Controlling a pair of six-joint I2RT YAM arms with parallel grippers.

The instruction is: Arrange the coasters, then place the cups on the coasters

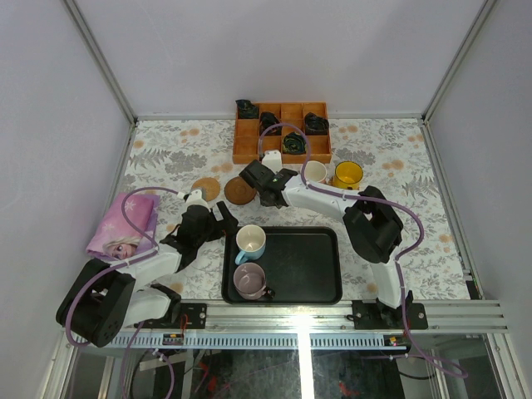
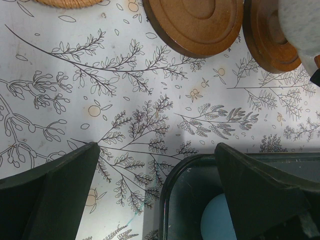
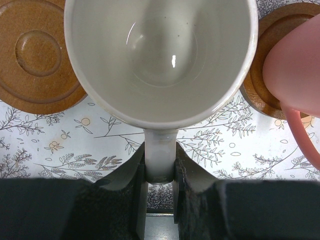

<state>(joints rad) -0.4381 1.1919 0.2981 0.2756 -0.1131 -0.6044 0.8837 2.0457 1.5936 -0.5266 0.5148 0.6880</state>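
Right wrist: right pincer (image 3: 160, 172) holds empty cream cup (image 3: 160, 55) by handle; left pincer (image 2: 157, 150) agape.

The top camera looks down on the whole desk (image 1: 166, 154) from behind. Both wrist cameras sit close, sharing brown coasters (image 2: 192, 22).

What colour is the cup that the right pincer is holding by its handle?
The cup is cream-white; clearest in the right wrist view.
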